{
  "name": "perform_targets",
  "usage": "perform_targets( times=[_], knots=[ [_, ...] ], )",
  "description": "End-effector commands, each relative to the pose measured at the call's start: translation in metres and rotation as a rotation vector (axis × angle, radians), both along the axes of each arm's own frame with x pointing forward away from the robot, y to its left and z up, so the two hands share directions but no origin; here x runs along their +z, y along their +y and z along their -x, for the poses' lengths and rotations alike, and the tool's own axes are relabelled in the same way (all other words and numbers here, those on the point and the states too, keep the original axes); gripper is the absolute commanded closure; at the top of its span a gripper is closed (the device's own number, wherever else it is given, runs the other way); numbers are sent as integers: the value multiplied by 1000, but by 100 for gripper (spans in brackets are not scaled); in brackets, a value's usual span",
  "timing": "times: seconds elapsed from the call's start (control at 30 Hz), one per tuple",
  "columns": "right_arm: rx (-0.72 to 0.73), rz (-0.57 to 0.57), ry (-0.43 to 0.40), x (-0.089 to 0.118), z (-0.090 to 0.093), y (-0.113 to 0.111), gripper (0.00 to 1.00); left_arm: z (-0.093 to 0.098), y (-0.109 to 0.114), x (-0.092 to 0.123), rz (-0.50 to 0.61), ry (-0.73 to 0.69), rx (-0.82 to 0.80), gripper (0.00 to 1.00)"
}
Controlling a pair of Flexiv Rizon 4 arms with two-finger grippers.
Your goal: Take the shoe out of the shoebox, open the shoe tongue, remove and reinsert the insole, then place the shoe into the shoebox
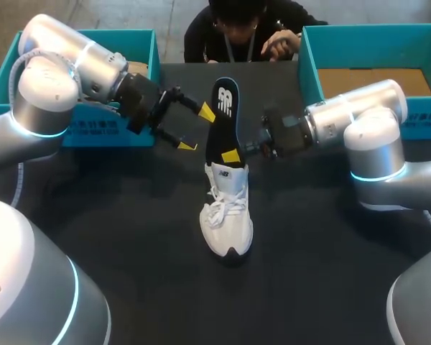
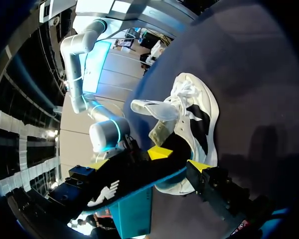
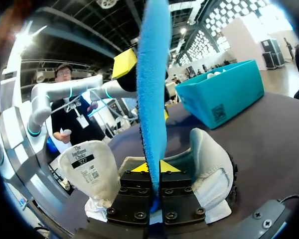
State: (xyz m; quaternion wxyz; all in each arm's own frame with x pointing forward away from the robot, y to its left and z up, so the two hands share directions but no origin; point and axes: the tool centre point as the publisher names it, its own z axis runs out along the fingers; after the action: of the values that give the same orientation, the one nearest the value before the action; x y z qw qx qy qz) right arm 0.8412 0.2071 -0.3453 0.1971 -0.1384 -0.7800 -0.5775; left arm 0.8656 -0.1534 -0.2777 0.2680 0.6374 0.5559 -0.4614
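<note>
Right gripper (image 3: 152, 168) clamped on the insole (image 3: 153, 74), which stands upright between its fingers. The insole's lower end is in the white shoe (image 1: 227, 219) beneath them. Left gripper (image 1: 196, 129) released, fingers spread just beside the insole. Teal shoebox (image 1: 108, 136) behind it.

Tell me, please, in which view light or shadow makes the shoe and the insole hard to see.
Head view: under even light the white shoe stands out on the dark table, but the black insole almost merges with it. Left wrist view: the insole lies in shade and looks dark. Right wrist view: there is glare from above behind the insole, yet its blue underside in the right claw shows well.
</note>
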Motion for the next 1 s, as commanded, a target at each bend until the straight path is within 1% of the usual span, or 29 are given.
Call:
perform_targets(
  times=[0.03,0.33,0.47,0.53,0.6,0.77,1.0],
  knots=[
    [73,-7,16,-5,-5,3,100,3,1,1,-3,-4,3,0],
    [92,23,61,-13,-1,7,100,6,3,-1,0,0,10,0],
    [79,28,62,-13,0,6,100,7,3,-1,2,2,10,0],
    [67,32,46,-8,0,5,84,7,3,-1,2,2,8,0],
    [53,35,32,-4,0,4,78,7,3,-1,2,1,7,0],
    [39,31,-1,6,-2,3,75,8,1,0,3,-1,1,0],
    [56,31,-18,12,-8,10,75,9,1,-1,6,1,3,0]
  ],
)
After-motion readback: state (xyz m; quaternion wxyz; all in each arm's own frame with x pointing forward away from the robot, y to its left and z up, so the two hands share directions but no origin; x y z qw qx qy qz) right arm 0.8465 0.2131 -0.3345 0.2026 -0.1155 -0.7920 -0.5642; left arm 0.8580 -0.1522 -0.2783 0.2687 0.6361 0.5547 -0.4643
